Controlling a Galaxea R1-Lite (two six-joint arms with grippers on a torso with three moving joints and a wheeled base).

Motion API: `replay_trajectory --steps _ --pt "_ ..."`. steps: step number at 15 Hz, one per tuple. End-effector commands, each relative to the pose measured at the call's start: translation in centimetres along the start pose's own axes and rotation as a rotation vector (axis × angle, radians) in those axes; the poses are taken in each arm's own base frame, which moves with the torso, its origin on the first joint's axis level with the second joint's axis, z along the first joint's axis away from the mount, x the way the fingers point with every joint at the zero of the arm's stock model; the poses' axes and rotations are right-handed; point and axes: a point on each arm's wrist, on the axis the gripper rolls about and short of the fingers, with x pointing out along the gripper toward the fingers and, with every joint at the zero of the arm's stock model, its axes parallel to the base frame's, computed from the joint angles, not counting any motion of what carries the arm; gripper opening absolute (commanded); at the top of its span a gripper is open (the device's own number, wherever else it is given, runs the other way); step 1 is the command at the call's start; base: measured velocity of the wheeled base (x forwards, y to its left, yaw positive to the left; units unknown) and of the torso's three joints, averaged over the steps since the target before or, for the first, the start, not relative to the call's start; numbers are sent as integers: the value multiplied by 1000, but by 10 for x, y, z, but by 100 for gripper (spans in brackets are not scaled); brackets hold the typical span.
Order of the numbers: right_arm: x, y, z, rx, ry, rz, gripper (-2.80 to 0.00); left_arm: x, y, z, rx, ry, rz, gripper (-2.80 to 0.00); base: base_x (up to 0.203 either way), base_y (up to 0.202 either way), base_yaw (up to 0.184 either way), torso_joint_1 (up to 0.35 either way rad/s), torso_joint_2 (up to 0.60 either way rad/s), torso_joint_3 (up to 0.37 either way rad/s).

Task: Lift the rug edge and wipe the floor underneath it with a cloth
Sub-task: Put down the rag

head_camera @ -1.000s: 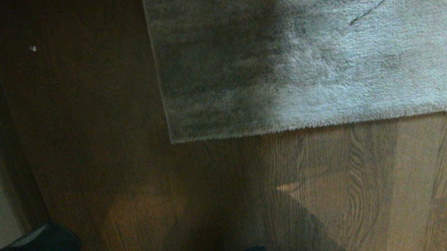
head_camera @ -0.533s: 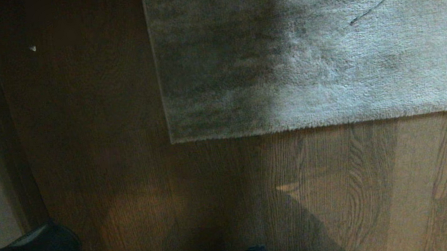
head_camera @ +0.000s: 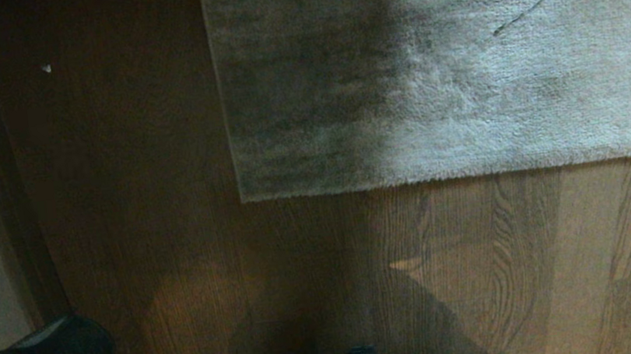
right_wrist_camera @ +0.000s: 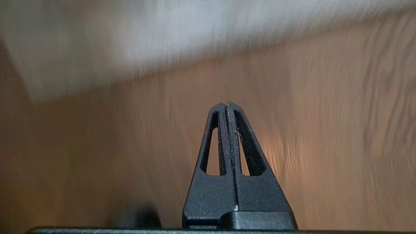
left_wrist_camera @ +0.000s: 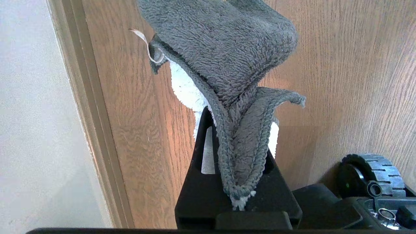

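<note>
- Two tools matter here, and we find them doing different jobs: our left tool (left_wrist_camera: 239,152) is pinching the cloth (left_wrist_camera: 224,65), while our right tool (right_wrist_camera: 229,107) has its fingers pressed together on nothing.
- The cloth is grey terry with a white side, bunched and draped over the left tool; in the left wrist view it hangs above the floor (left_wrist_camera: 341,81) beside a pale baseboard (left_wrist_camera: 94,130), with a black wheel (left_wrist_camera: 373,175) of the base close by.
- The rug edge (head_camera: 468,174) runs straight across the head view, from its near corner (head_camera: 243,199) off to our right. It lies flat on the planks, so nothing is lifted yet.
- The rug (head_camera: 514,62) lies ahead of the base; bare floor (head_camera: 478,271) separates the edge from us.
- In the right wrist view the rug (right_wrist_camera: 146,39) sits beyond the fingertips, its border crossing the view slantwise, with floor (right_wrist_camera: 325,130) between; the tool is apart from it.
- We judge the right tool nearer to the edge, so it should do the lifting; the cloth arm sits out at our left, well off from the corner.
- Because the edge's long axis runs left to right, we think the right tool must spread its fingers and come at the border square-on to get under it.
- Neither tool shows in the head view.
</note>
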Motion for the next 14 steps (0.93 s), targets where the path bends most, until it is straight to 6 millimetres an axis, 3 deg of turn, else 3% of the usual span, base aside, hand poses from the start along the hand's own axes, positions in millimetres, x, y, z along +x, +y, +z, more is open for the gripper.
replay_trajectory --steps 1,5,14 --pt "-11 -7 -22 -81 160 6 -280 0 0 0 0 1 1 -280 0 0 0 0 0 0" --pt "-18 -11 -44 -235 415 76 -280 0 0 0 0 0 1 -280 0 0 0 0 0 0" --pt "-19 -11 -44 -248 429 92 -280 0 0 0 0 -1 1 -280 0 0 0 0 0 0"
